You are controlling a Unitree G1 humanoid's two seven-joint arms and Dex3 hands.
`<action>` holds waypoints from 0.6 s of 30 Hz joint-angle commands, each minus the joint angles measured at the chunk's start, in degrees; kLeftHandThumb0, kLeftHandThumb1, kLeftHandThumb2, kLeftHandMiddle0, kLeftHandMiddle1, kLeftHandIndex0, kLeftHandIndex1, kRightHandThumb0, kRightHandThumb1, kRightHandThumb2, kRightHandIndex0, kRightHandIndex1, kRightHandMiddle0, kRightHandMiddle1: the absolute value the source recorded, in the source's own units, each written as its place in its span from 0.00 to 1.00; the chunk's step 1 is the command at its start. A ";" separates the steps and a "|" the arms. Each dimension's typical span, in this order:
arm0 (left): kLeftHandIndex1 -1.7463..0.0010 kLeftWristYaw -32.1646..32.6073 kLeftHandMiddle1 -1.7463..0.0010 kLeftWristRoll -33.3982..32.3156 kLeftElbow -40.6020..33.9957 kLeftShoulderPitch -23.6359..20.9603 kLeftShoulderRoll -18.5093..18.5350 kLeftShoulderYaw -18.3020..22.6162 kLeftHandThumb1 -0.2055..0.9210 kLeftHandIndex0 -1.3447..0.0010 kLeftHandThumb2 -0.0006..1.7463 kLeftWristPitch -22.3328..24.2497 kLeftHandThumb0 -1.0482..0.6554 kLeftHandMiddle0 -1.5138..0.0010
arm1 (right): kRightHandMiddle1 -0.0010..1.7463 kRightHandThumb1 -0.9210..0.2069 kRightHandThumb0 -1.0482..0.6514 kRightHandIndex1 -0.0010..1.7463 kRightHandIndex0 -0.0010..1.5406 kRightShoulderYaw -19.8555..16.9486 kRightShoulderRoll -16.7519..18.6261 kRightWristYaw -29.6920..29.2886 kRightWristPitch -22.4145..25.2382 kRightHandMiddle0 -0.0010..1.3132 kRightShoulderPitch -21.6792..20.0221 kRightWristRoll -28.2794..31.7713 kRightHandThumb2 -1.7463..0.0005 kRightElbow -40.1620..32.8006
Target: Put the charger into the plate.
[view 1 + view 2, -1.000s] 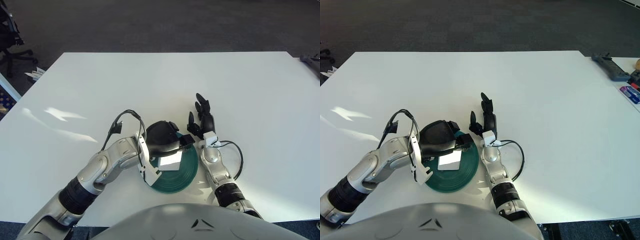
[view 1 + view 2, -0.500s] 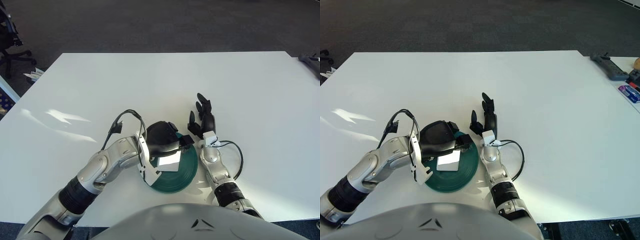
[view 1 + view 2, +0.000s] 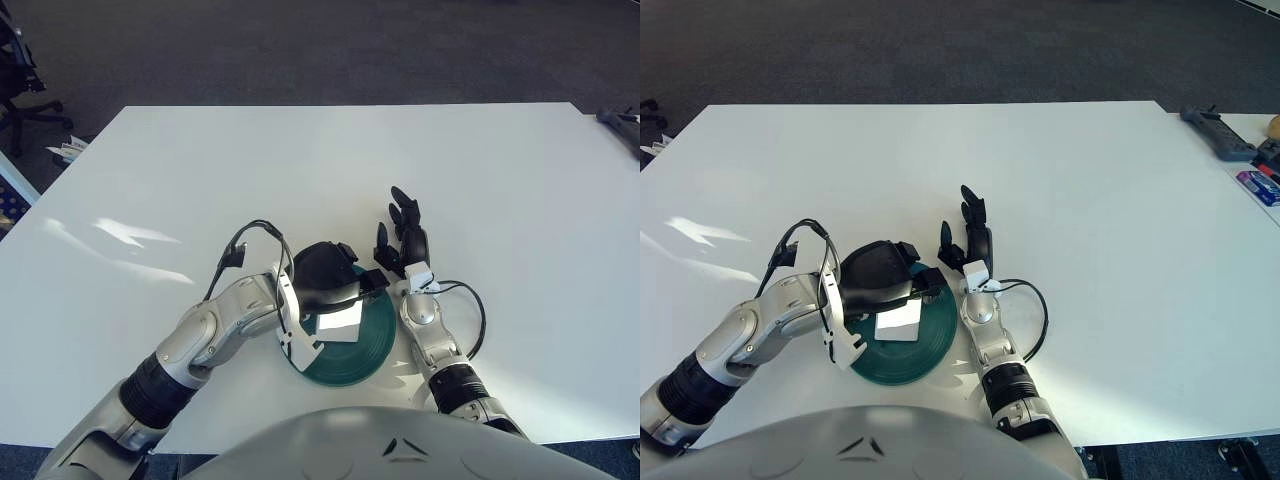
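The white charger [image 3: 340, 322] lies flat inside the dark green plate [image 3: 368, 352] at the table's near edge. My left hand [image 3: 330, 277] is over the plate's far-left part, just above and behind the charger, with its fingers [image 3: 368, 283] pointing to the right and closed on it. My right hand [image 3: 404, 240] rests on the table just right of the plate, fingers spread and pointing away, holding nothing.
A black cable [image 3: 477, 318] loops beside my right wrist. A dark tool [image 3: 1218, 134] and small packets [image 3: 1260, 186] lie on a neighbouring surface at far right. An office chair [image 3: 20, 70] stands off the table's far-left corner.
Almost nothing has changed: the charger stays in the plate, my left hand stays over it, and my right hand shifted only slightly.
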 commanded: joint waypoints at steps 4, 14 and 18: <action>0.16 4.80 0.23 -0.56 -1.06 0.32 1.10 2.97 0.98 0.95 0.36 -2.49 0.09 0.83 | 0.26 0.00 0.11 0.00 0.19 1.22 -2.27 0.02 9.03 0.00 17.85 -3.53 0.49 -1.99; 0.53 3.21 0.83 1.92 -5.67 2.17 1.78 5.98 1.00 1.00 0.45 -0.66 0.08 0.82 | 0.33 0.00 0.14 0.02 0.23 2.69 4.52 -4.57 14.88 0.00 16.19 -5.58 0.53 -11.32; 0.71 2.35 0.95 3.46 -6.81 2.50 2.00 6.37 1.00 1.00 0.47 -0.07 0.08 0.87 | 0.32 0.00 0.13 0.01 0.22 2.87 4.17 -4.38 16.05 0.00 15.68 -4.49 0.52 -12.58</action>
